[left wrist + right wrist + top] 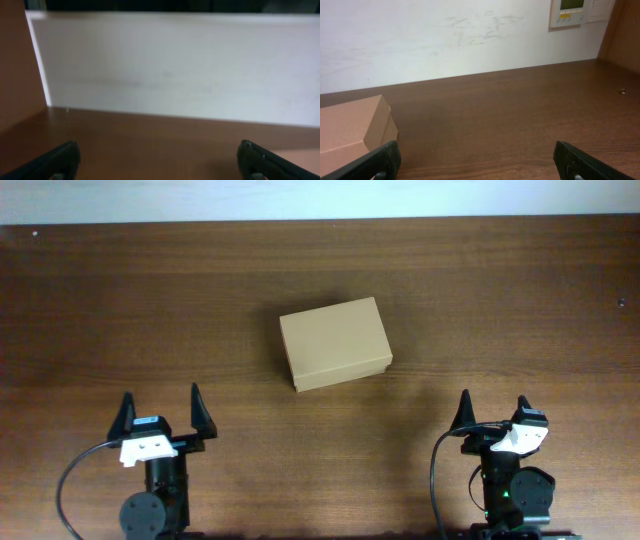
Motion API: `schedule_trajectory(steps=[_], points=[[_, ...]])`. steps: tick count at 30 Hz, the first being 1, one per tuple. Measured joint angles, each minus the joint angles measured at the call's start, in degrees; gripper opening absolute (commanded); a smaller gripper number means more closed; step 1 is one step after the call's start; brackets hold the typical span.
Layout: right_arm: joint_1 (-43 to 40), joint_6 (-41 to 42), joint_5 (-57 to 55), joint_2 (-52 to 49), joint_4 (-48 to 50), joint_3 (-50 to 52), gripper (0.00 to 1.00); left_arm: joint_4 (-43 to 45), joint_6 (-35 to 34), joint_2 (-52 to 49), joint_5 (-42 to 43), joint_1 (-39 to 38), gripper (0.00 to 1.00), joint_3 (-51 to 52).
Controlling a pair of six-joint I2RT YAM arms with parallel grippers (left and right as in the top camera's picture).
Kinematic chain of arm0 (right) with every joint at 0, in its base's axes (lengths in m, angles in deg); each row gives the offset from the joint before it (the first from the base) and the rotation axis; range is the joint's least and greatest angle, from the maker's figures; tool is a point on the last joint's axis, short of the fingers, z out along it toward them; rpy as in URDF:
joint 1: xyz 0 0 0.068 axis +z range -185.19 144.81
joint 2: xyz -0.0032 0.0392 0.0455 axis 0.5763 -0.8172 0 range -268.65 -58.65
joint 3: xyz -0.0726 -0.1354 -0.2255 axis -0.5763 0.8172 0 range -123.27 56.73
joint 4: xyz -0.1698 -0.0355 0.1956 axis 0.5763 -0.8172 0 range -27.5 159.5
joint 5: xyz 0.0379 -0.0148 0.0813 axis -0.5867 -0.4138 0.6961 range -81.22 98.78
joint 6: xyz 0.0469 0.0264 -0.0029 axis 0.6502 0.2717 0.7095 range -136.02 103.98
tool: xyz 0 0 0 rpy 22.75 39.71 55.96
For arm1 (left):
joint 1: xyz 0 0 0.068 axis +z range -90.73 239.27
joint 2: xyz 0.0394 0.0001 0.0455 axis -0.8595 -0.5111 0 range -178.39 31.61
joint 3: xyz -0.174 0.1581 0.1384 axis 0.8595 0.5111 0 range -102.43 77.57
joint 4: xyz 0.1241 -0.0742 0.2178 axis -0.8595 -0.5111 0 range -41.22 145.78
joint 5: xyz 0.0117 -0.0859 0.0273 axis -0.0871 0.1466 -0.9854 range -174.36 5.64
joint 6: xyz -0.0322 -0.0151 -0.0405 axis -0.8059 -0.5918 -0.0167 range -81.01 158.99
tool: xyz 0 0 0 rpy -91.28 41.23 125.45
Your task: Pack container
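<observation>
The container, a plain tan cardboard box with its lid down, lies slightly askew at the middle of the dark wooden table. Its corner also shows at the left edge of the right wrist view. My left gripper stands open near the front edge, left of the box and well short of it, with nothing between its fingers. My right gripper is open too, at the front right, also apart from the box; only bare table lies between its fingers.
A white wall runs along the table's far edge, with a small wall panel at its upper right. A brown side board stands at the left of the left wrist view.
</observation>
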Motion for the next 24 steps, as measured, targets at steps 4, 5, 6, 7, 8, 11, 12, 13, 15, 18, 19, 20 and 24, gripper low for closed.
schedule_trajectory(steps=[4, 5, 6, 7, 8, 11, 12, 13, 15, 18, 19, 20, 24], points=[[0.00, -0.04, 0.00, 0.00, 0.00, 0.00, 0.99, -1.88, 0.00, 1.99, 0.00, 0.00, 1.00, 3.91], [0.00, -0.07, 0.00, 0.00, 0.00, 0.00, 0.99, -3.69, -0.02, 2.40, 0.00, 0.00, 1.00, 4.39], [0.00, 0.00, 0.00, 0.00, 0.00, 0.00, 0.99, -5.79, 0.00, 2.73, -0.02, 0.00, 1.00, 4.63], [0.00, -0.04, 0.00, 0.00, 0.00, 0.00, 0.99, -8.13, 0.02, 2.97, -0.02, 0.00, 1.00, 4.68], [0.00, -0.02, 0.00, 0.00, 0.00, 0.00, 0.99, -9.53, 0.00, 3.15, -0.02, 0.00, 1.00, 4.74], [0.00, -0.04, 0.00, 0.00, 0.00, 0.00, 0.99, -9.90, 0.00, 3.32, -0.02, 0.00, 1.00, 4.90], [0.00, -0.07, 0.00, 0.00, 0.00, 0.00, 0.99, -9.90, 0.00, 3.43, -0.02, 0.00, 1.00, 4.90], [0.00, -0.04, 0.00, 0.00, 0.00, 0.00, 0.99, -9.90, 0.00, 3.50, -0.02, 0.00, 1.00, 4.90], [0.00, 0.02, 0.00, 0.00, 0.00, 0.00, 0.99, -9.90, 0.00, 3.50, -0.02, 0.00, 1.00, 4.90], [0.00, -0.04, 0.00, 0.00, 0.00, 0.00, 0.99, -9.92, 0.00, 3.54, -0.02, 0.00, 1.00, 4.90], [0.00, -0.04, 0.00, 0.00, 0.00, 0.00, 0.99, -9.90, 0.00, 3.54, -0.02, 0.00, 1.00, 4.90], [0.00, -0.02, 0.00, 0.00, 0.00, 0.00, 0.99, -9.92, 0.00, 3.54, -0.02, 0.00, 1.00, 4.90], [0.00, 0.00, 0.00, 0.00, 0.00, 0.00, 0.99, -9.92, 0.00, 3.54, -0.02, 0.00, 1.00, 4.90]])
